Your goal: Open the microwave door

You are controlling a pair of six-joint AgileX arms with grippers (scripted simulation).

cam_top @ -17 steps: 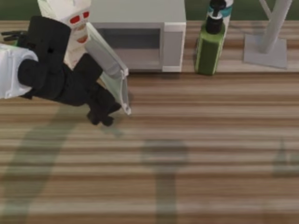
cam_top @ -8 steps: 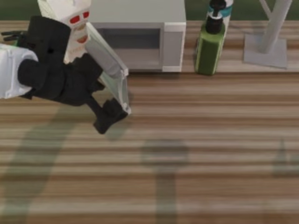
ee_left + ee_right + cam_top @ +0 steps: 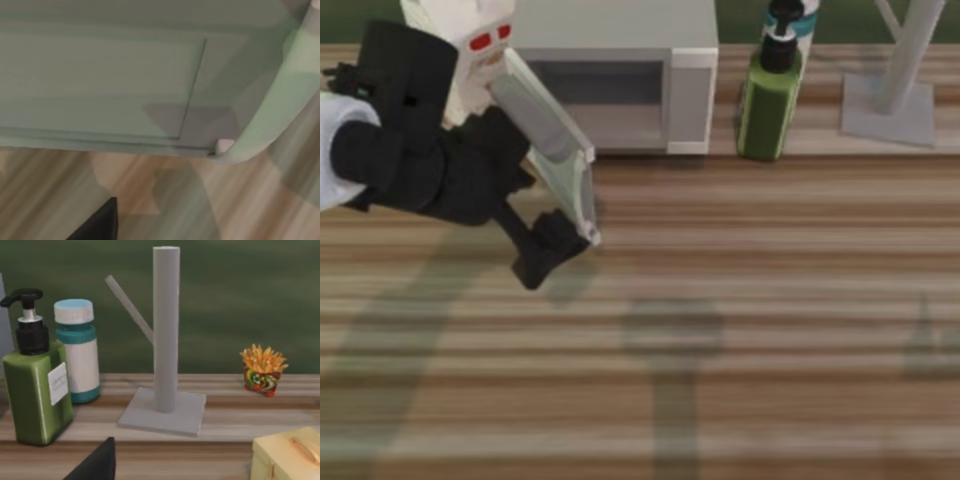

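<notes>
Microwave: the light-grey microwave (image 3: 620,75) stands at the far edge of the wooden table (image 3: 770,300), left of centre in the top view, its dark cavity exposed.
Microwave door: the microwave door (image 3: 548,150) is swung well out from the cavity, hinged at the oven's left side and angling toward the table's near side; its white handle edge (image 3: 592,205) is the part farthest from the oven. The left wrist view is filled by the door's pale, greenish panel (image 3: 125,75) seen up close.
Left arm: the left gripper (image 3: 548,245) sits on the left side of the door, just beside its handle edge, black fingers pointing down toward the tabletop. Whether the fingers are spread or closed cannot be told; contact with the door is also unclear.
Right arm: outside the top view; only a dark finger tip (image 3: 97,465) shows in its own wrist view, so its claw state cannot be told.
Behind the door: a white carton with red marks (image 3: 470,45) stands left of the oven.
Right of the oven: a green pump bottle (image 3: 772,95), a teal-banded bottle (image 3: 77,350) behind it, and a grey stand (image 3: 890,100).
Farther off: a box of fries (image 3: 262,370) and a pale yellow box (image 3: 287,455), seen from the right wrist.
</notes>
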